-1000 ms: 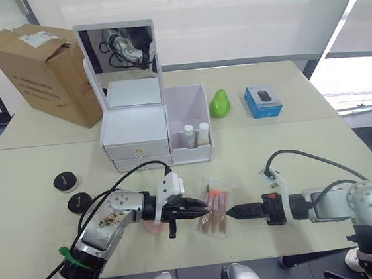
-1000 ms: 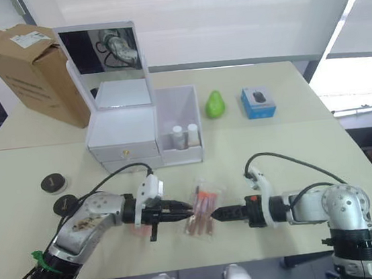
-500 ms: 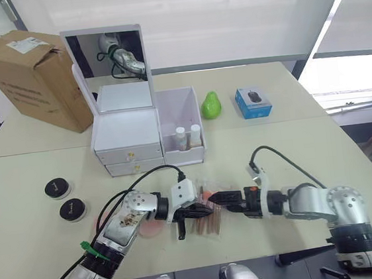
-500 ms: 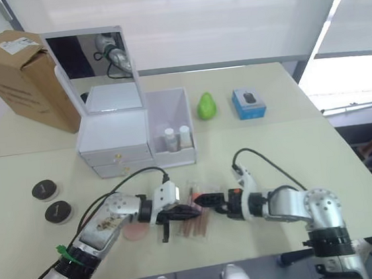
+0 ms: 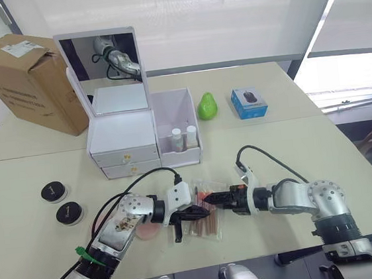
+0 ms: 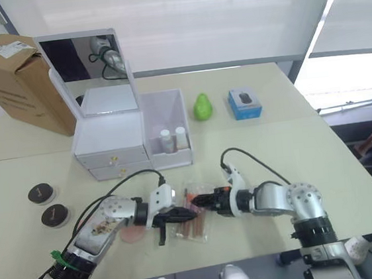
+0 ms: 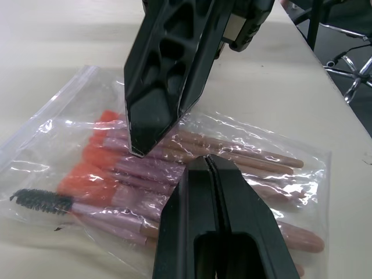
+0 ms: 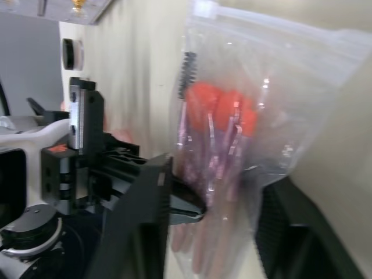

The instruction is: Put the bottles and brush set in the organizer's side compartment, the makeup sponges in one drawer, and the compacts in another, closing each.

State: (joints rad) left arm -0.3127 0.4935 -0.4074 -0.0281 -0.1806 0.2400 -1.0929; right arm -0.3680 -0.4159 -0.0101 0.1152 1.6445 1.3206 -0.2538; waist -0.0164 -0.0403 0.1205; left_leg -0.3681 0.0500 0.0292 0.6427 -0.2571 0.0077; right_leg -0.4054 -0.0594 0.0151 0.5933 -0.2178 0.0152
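Note:
The brush set (image 5: 210,225), pink and orange brushes in a clear bag, lies on the table near the front edge. My left gripper (image 5: 203,212) is shut, its tip resting on the bag (image 7: 244,157). My right gripper (image 5: 213,200) reaches in from the right and is closing on the bag's edge, which rises between its fingers (image 8: 139,232). The white organizer (image 5: 120,134) has both drawers closed, and two bottles (image 5: 184,136) stand in its side compartment (image 5: 175,110). Two black compacts (image 5: 54,191) (image 5: 69,213) lie at the left. A pink makeup sponge (image 5: 146,232) sits under my left arm, a green pear (image 5: 204,105) behind.
The organizer's mirror lid (image 5: 101,63) stands upright. A cardboard box (image 5: 25,75) sits at the back left and a blue box (image 5: 249,103) at the back right. Bare tabletop (image 5: 293,148) stretches to the right of the organizer.
My right gripper has moved left to the bag and is closing its fingers in on the bag's edge. The left gripper has shut at the bag. The camera has shifted.

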